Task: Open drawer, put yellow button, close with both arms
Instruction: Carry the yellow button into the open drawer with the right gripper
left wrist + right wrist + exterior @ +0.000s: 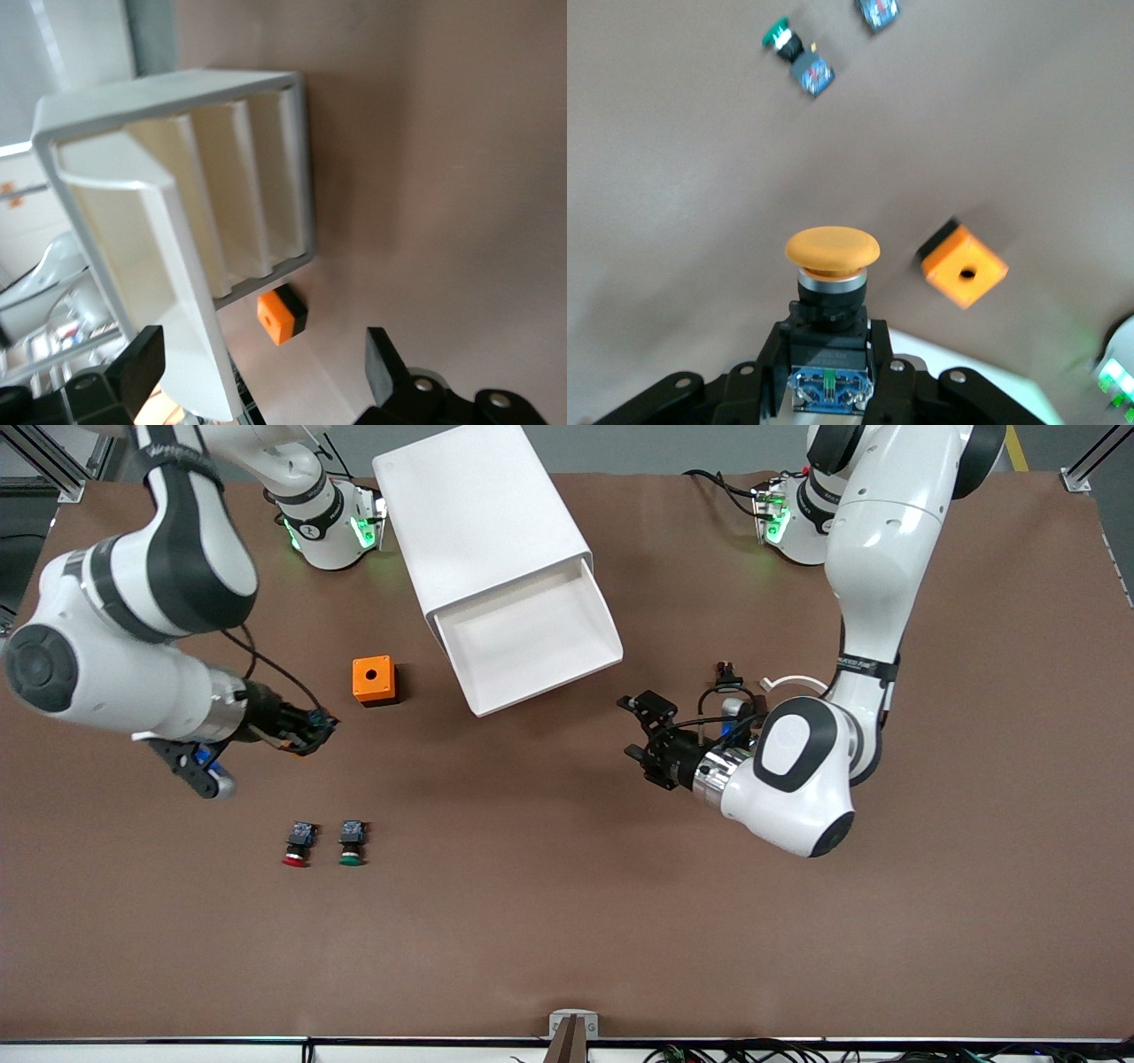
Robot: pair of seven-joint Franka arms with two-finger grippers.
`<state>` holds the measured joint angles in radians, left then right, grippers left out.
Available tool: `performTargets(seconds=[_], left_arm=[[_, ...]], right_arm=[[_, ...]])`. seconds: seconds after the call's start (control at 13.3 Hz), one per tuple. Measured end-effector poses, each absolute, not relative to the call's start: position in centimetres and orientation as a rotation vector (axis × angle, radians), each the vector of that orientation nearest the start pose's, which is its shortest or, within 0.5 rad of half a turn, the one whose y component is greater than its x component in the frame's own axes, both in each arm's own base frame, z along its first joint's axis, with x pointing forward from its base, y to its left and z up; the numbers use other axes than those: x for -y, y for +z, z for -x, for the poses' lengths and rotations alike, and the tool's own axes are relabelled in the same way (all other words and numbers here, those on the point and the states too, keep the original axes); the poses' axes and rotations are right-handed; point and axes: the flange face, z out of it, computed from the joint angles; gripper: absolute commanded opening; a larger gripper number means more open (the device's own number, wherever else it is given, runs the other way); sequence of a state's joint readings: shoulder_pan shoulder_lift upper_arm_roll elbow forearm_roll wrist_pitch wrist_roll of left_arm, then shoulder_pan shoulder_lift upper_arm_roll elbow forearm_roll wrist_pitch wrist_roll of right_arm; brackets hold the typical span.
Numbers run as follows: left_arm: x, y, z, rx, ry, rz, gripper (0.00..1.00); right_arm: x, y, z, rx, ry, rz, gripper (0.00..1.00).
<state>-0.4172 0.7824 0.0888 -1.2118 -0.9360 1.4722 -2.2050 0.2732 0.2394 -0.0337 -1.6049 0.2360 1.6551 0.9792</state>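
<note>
The drawer [532, 642] stands pulled out of the cabinet [478, 514]; the left gripper [644, 735] hangs released beside it; the right gripper [312, 731], above the table near the cabinet, clenches the yellow button [832, 250]; next, I judge, carry it over the drawer and let go.

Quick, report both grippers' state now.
Left gripper: open, empty, beside the open drawer.
Right gripper: shut on the yellow button.
</note>
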Motion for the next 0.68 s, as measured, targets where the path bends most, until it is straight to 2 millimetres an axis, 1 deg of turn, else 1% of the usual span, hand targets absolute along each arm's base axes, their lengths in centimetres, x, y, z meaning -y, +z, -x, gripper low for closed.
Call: performTargets(seconds=[0.08,0.15,0.23,0.45,0.6,0.68], left_arm=[[31.9,32.5,-63.7,-2.482,-1.5,-1.593,0.99],[30.0,33.2,-64.5,-2.441,-1.42,-1.654,0.99],[28.8,33.5,-64.9,-2.411,-1.37,-1.705,0.99],[25.7,34.2,-65.6,-2.284,-1.153,-1.968,0.99],[23.5,35.6,-66.0,-2.198,-1.006,-2.121,0.99],[22.5,36.3,-66.2,-2.158,-0.925,-2.203,0.99]], right_arm=[[-19.9,48.2,-58.0,-1.242,0.449,2.767,0.08],[-23.6,48.8,-56.5,-1.336,0.478,2.719,0.08],[-25.6,49.1,-55.5,-1.391,0.49,2.696,0.08],[-32.2,49.4,-52.4,-1.568,0.467,2.621,0.09],[-36.7,48.7,-50.1,-1.651,0.413,2.557,0.1],[-38.5,48.2,-49.1,-1.683,0.394,2.529,0.11]])
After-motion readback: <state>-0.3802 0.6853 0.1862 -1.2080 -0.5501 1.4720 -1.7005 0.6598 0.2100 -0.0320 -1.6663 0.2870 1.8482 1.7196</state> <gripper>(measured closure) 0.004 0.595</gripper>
